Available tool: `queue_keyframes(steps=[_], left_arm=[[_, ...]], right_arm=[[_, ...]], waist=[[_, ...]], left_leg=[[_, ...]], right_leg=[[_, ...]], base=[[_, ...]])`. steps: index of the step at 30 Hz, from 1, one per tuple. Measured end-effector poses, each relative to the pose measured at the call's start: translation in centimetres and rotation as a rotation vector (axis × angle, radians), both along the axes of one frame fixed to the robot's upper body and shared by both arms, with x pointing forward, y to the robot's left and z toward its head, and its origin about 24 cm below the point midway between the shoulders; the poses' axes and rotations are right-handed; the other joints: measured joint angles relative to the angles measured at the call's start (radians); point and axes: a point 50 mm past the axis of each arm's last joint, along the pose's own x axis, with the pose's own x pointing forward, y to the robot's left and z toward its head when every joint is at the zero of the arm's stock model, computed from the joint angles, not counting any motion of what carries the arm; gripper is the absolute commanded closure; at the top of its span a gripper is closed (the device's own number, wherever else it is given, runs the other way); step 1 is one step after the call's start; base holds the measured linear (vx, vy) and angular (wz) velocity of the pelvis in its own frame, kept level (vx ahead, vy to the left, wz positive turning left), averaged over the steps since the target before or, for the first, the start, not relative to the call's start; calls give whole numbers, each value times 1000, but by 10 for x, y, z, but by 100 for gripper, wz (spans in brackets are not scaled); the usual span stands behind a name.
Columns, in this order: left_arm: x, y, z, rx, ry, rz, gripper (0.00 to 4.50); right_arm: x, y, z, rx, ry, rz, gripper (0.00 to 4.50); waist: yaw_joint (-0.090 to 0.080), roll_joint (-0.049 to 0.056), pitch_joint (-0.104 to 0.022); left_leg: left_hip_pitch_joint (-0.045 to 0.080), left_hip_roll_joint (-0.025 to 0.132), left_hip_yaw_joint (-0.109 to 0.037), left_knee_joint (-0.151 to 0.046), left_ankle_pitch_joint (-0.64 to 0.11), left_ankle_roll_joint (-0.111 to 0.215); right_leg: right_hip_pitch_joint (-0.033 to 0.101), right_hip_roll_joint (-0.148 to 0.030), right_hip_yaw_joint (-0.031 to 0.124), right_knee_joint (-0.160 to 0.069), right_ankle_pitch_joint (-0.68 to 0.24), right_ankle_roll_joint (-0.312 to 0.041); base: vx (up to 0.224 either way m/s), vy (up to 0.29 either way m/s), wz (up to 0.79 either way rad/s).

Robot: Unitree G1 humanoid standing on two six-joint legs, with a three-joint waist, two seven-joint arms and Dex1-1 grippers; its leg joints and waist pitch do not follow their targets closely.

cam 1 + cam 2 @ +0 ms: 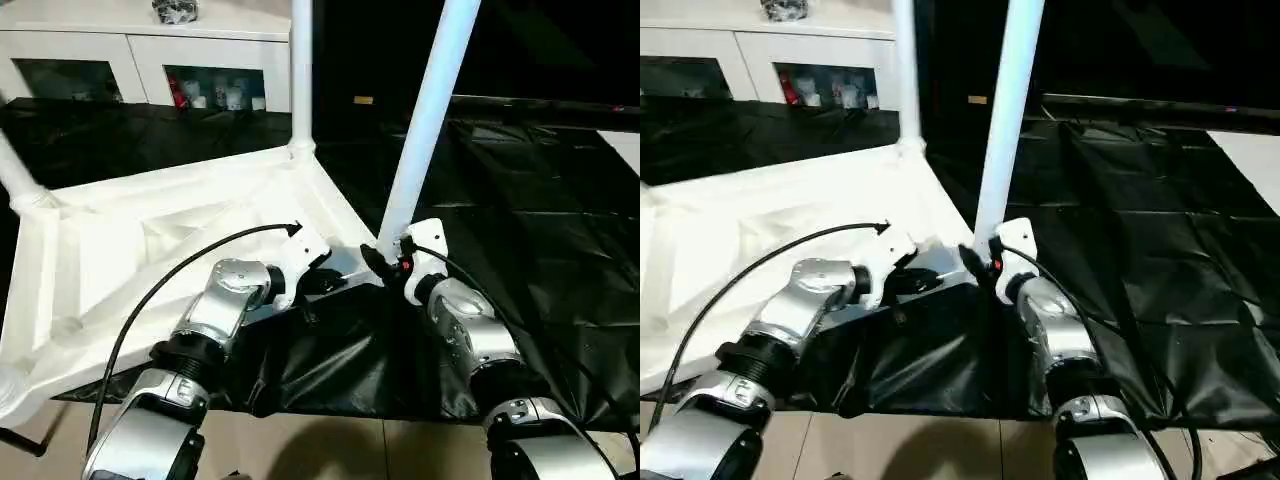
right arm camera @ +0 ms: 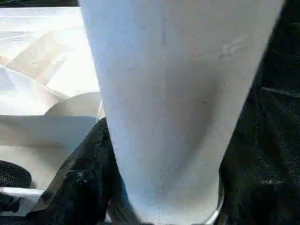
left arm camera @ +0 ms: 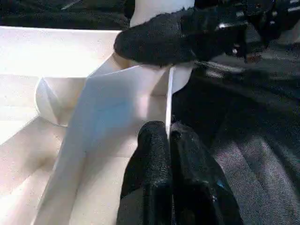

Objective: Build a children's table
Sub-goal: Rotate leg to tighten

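Tabletop (image 1: 150, 250) lying upside down on black-covered work table (image 1: 540, 200), two legs already standing in far sockets. R gripper (image 1: 385, 262) clamping base of tilted leg (image 1: 425, 120), seating it at near corner socket (image 3: 154, 89). L gripper (image 1: 318, 280) pinching tabletop rim beside socket, fingers (image 3: 159, 159) closed on thin edge. Judgement: straighten leg to vertical before pressing; L holding top steady; push along leg axis, no side-load.

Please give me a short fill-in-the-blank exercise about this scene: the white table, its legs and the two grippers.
1. The white table top lies upside down on a ____ cover.
2. The right gripper grips the base of a leg at the near ____ of the top.
3. The left gripper pinches the top's thin edge with its fingers ____.

Missing words: black; corner; shut
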Motion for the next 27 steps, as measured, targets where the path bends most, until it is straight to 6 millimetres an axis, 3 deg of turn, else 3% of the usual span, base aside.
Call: queue_keyframes(steps=[5, 17, 22, 24, 26, 27], left_arm=[[0, 1, 1, 3, -5, 3, 450], [-8, 30, 7, 10, 51, -191, 450], [-12, 36, 8, 14, 88, -282, 450], [-14, 39, 8, 21, 96, -319, 450], [-16, 39, 8, 22, 103, -341, 450], [-17, 40, 8, 25, 112, -366, 450]], right_arm=[[-1, 1, 1, 12, -14, 24, 72], [-21, -31, 7, -83, -34, 509, 72], [-28, -29, 9, -110, -28, 668, 72], [-31, -29, 10, -105, -16, 735, 101], [-33, -29, 11, -98, -6, 764, 101], [-35, -29, 11, -86, 4, 801, 127]], waist=[[0, 0, 0], [2, 0, 2], [5, -2, 3], [10, -3, 4], [15, -3, 4], [20, -6, 5]], left_leg=[[0, 0, 0, 1, 0, 0], [-4, 2, 0, -4, 0, 0], [-4, 2, 0, -3, 0, 0], [-4, 2, 0, -2, 0, 0], [-4, 2, 0, -2, 0, 0], [-4, 2, 0, -2, 0, 0]], right_leg=[[0, 0, 0, -1, -1, 1], [-4, 2, -2, -1, 0, -2], [-4, 1, -2, -1, 1, -2], [-3, 1, -2, -1, 1, -3], [-3, 1, -2, -1, 1, -3], [-3, 0, -2, -1, 1, -3]], base=[[0, 0, 0], [0, 0, 0], [0, 0, 0], [0, 0, 0], [0, 0, 0], [0, 0, 0]])
